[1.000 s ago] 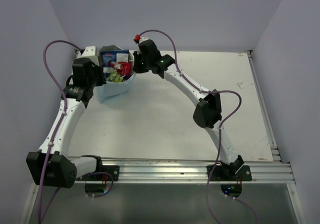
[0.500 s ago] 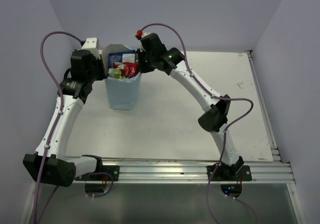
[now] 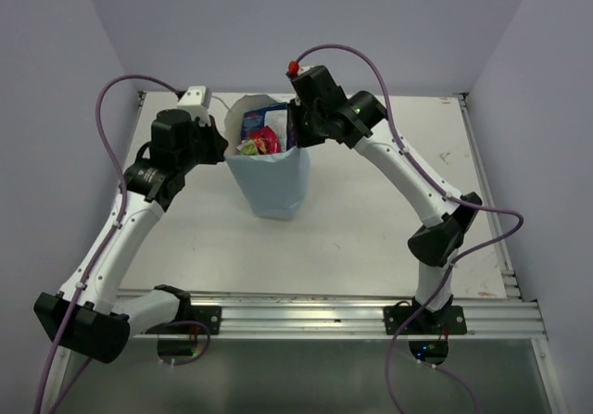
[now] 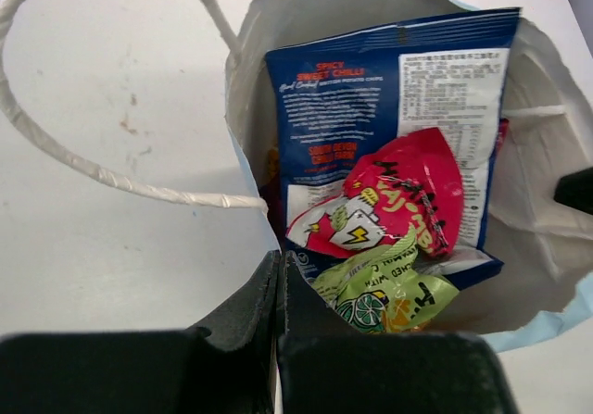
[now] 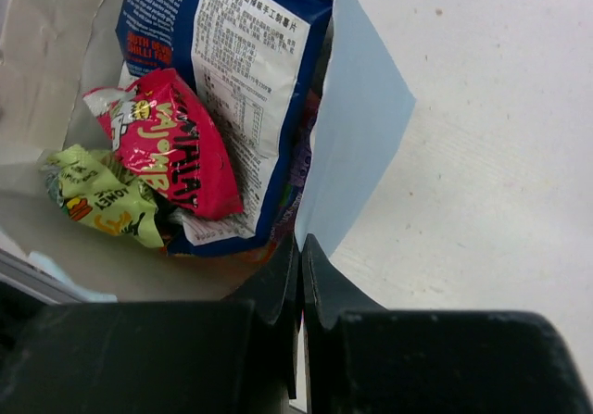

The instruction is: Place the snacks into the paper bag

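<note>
Heads up, you only get slivers of the lower snacks. A purple packet (image 5: 303, 169) is squeezed between the blue-and-white packet (image 5: 232, 81) and the right wall of the paper bag (image 5: 361, 127). An orange packet (image 4: 271, 169) barely peeks out on the left. The green-yellow packet (image 4: 389, 294) sits in front of the red packet (image 4: 398, 201). The bag's floor is buried, and from overhead the print's too small to read.

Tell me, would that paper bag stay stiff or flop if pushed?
Probably floppy: the bag is thin, creased paper with a bowed wall. Likely light: only small foil packets inside. Pushed high up, it might tip, being tall and narrow.
</note>
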